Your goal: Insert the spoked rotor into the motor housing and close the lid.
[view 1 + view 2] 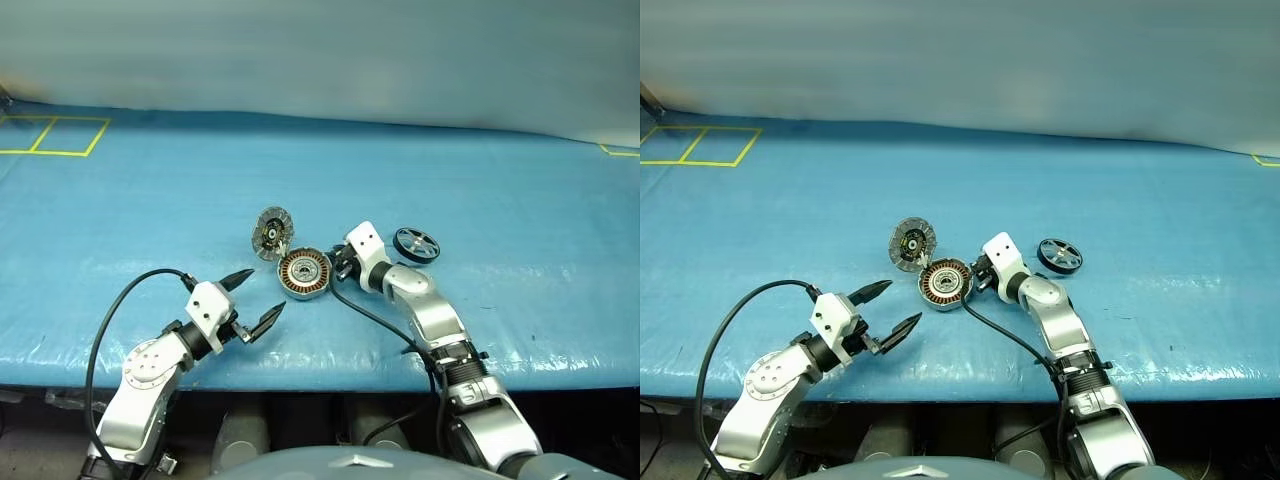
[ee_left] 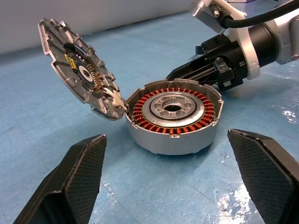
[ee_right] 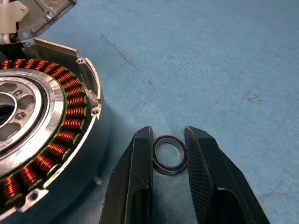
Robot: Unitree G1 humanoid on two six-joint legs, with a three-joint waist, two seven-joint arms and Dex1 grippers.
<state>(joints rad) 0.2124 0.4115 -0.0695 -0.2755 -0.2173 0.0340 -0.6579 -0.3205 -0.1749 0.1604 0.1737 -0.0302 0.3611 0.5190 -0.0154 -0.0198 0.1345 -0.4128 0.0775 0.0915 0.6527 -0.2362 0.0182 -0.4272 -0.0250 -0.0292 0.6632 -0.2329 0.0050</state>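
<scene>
While the small dark spoked rotor, a black-rimmed wheel with silver spokes, lies flat on the blue-covered table just beyond the right arm, the right gripper is busy with something else: its jaws are narrowed around a tiny thin dark loose ring on the table, both pads touching or all but touching its rim, right beside the shallow round silver motor housing with its ring of copper-brown windings. The round silver-grey lid stands tilted open at the housing's edge, ribbed inner face showing. The left gripper hovers near the housing, jaws spread wide and empty.

The main risk is that the ring, thin and lying flat, squirts out from between the pads or tips on edge and rolls against or into the housing, where it could sit on the windings and block the rotor. The fingers also work very near the housing wall; a sideways nudge could shift it and swing the open lid shut early.
</scene>
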